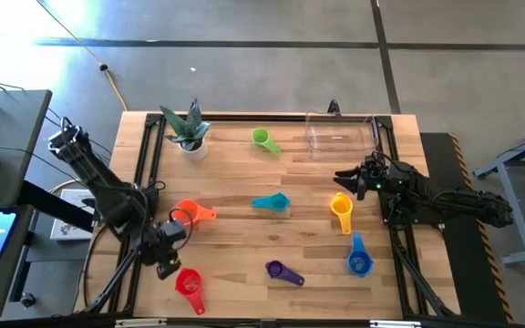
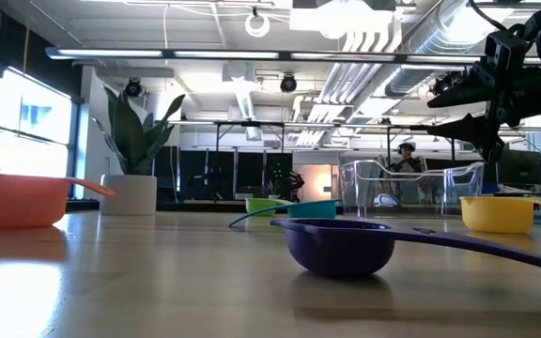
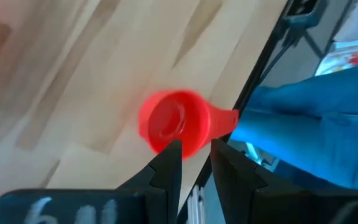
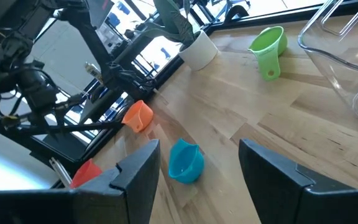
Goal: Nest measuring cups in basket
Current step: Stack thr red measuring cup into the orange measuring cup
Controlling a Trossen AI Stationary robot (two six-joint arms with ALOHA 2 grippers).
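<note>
On the pale wooden surface (image 1: 244,228), seven coloured plastic measuring cups (image 1: 271,202) lie scattered outside the clear rectangular plastic basket (image 1: 340,135). Left hand (image 1: 165,266) hovers released above the red cup (image 3: 173,121); right hand (image 1: 346,178) released beside the basket.

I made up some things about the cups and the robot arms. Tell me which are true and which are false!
1. The basket has no cups in it. True.
2. The left gripper is holding the red cup. False: it hangs above the red cup with nothing between its fingers.
3. The green cup lies between the plant pot and the basket. True.
4. The right gripper is shut on the yellow cup. False: it is open and empty, above the table near the yellow cup.
5. The purple cup sits inside the blue cup. False: they lie apart on the table.
</note>
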